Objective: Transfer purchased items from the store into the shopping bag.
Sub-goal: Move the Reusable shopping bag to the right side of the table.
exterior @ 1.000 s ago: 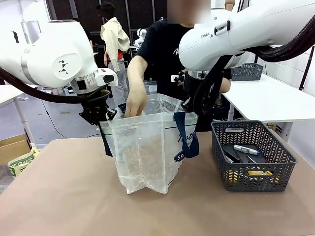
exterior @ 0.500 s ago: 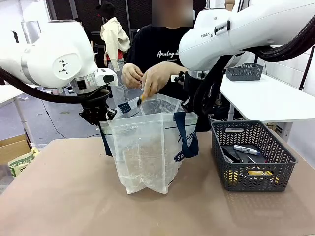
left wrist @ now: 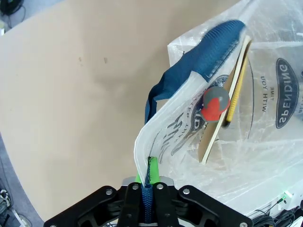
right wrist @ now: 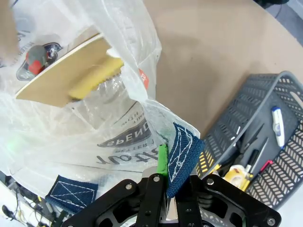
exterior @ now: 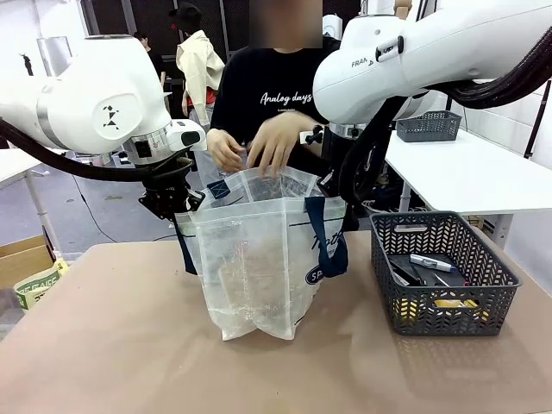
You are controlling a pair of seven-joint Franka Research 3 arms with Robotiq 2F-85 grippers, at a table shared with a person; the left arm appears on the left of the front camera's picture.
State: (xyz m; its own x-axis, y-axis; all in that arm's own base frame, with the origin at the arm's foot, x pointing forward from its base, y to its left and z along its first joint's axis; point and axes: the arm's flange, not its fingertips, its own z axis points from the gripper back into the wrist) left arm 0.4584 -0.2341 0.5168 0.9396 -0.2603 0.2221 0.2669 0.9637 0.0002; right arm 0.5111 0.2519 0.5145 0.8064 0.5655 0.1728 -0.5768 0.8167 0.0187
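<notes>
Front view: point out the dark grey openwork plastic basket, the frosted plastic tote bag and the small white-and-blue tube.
dark grey openwork plastic basket (exterior: 444,312), front view, front wall.
frosted plastic tote bag (exterior: 259,267), front view, front panel.
small white-and-blue tube (exterior: 431,262), front view, mid-body.

Brown table (exterior: 103,345); second grey basket (exterior: 431,126) on white table (exterior: 466,177); cardboard box (exterior: 21,257) left.

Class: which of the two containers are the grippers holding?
The translucent shopping bag: left gripper and right gripper pinch its navy handles; the grey basket stands untouched.
</notes>
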